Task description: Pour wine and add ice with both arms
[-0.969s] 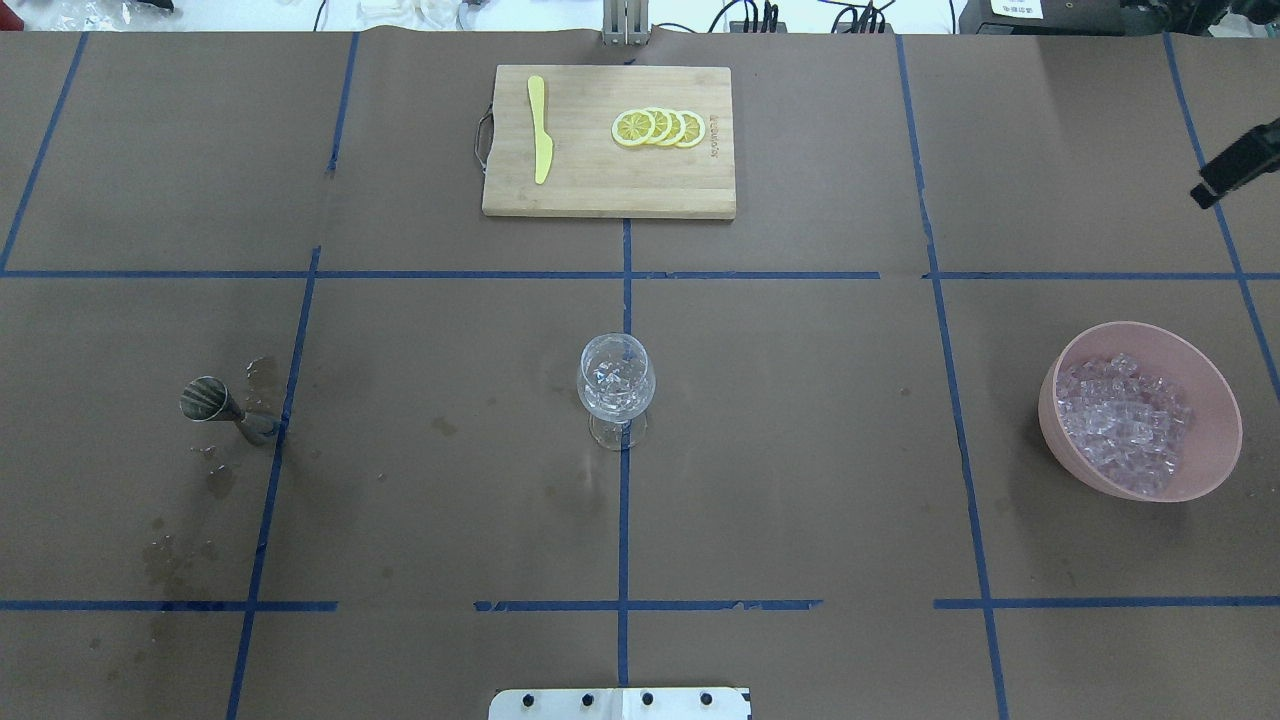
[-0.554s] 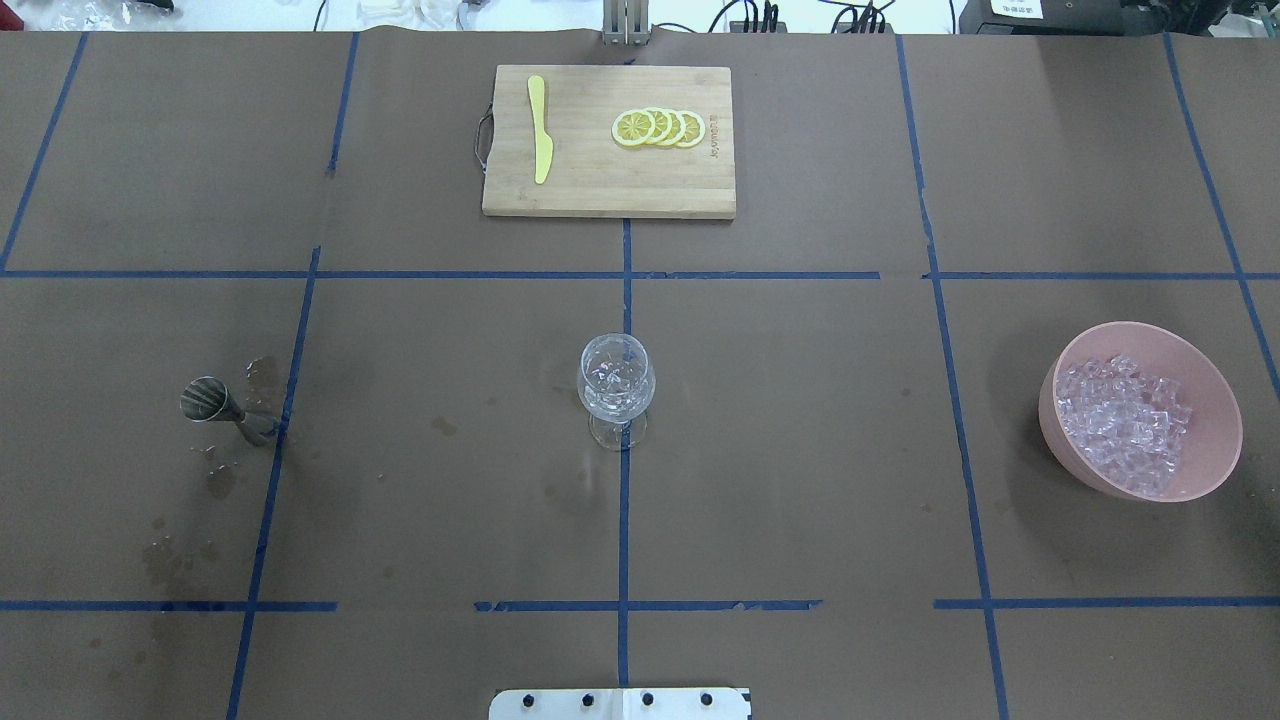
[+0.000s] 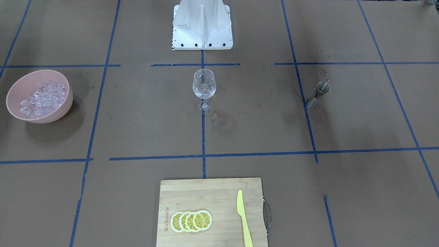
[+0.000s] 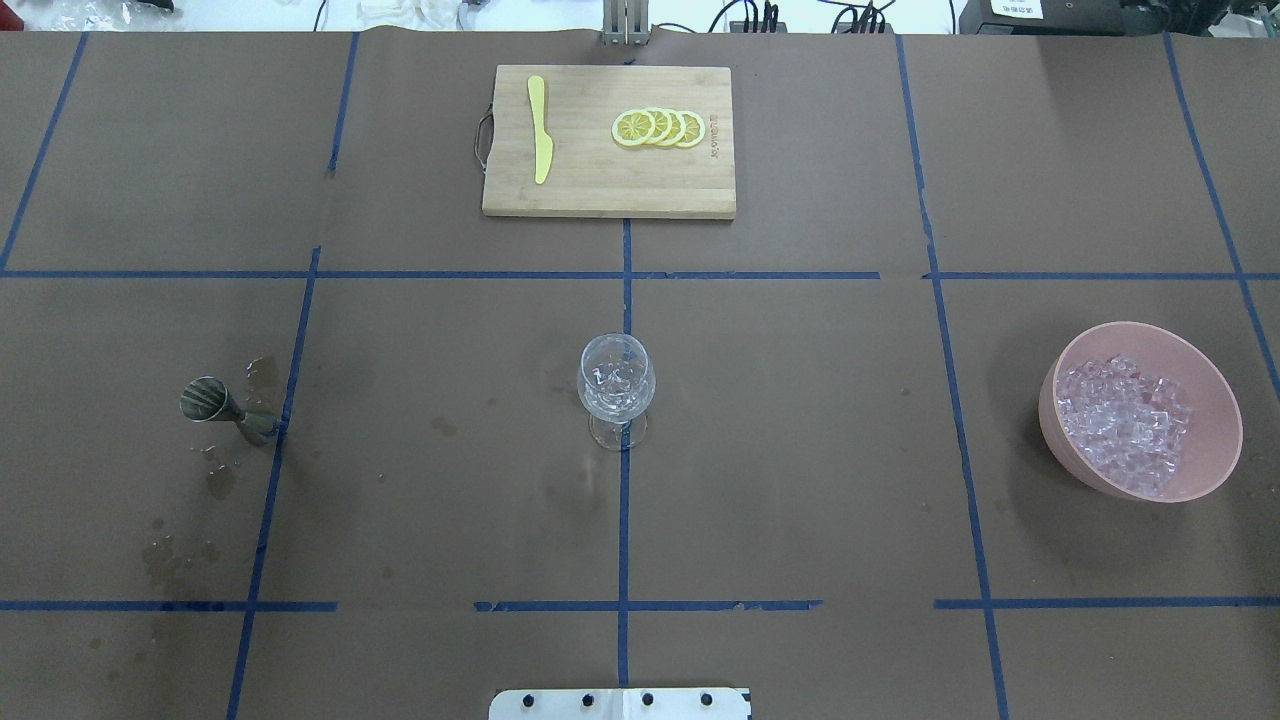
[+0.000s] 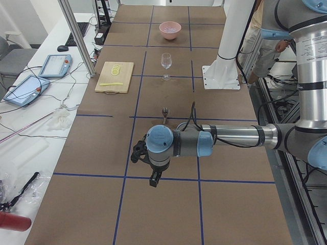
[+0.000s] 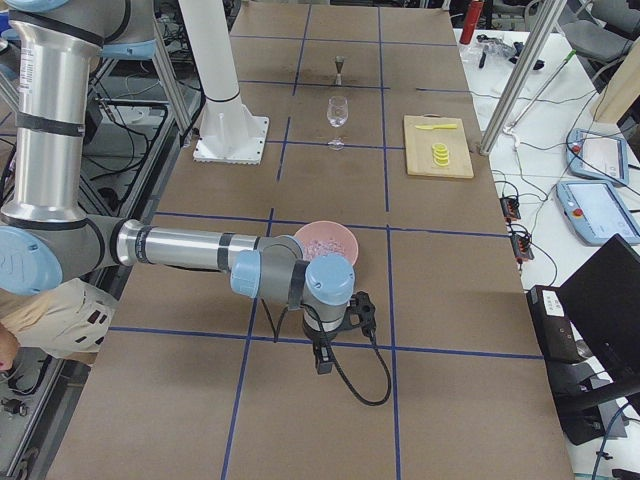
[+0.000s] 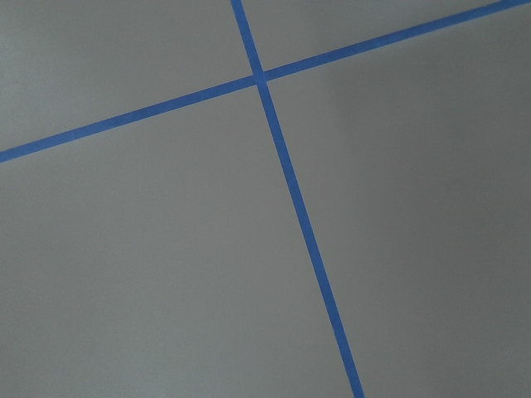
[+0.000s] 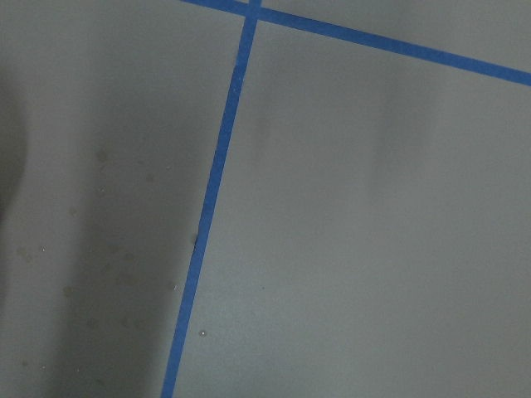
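Two arms (image 5: 230, 135) over opposite table (image 4: 800, 450) ends

Nothing here can be read for certain. The cutting board (image 4: 600, 185) carries a short brand mark (image 4: 713, 136) along one short edge, its letters too small to make out. Fine print on the left arm (image 5: 306, 48) and a white label (image 4: 1015, 8) beyond the surface are equally illegible.
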{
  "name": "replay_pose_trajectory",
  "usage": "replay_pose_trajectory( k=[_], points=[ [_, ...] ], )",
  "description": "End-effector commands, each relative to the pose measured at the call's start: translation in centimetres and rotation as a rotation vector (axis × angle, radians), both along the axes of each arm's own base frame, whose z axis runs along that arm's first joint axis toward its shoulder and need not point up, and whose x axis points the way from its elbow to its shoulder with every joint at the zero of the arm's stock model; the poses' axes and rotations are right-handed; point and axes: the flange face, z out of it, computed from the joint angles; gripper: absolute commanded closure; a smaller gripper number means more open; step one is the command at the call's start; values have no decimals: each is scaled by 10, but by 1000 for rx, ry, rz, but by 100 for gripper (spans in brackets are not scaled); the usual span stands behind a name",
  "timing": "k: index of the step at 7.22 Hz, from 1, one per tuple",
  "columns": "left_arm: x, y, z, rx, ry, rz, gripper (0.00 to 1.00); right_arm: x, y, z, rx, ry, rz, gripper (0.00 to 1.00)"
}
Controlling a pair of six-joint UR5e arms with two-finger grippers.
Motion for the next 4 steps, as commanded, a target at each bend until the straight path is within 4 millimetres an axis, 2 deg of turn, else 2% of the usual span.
replay_pose_trajectory(
  k=[1,2,4],
  points=[
    [0,1,-1,4,-1,-1,0,0,-2,-7,-18,2,52,0],
    [0,2,0,1,0,-1,0,0,-4,-13,-15,3,65,0],
    [0,3,1,-1,0,-1,0,0,-4,-13,-17,3,66,0]
  ],
)
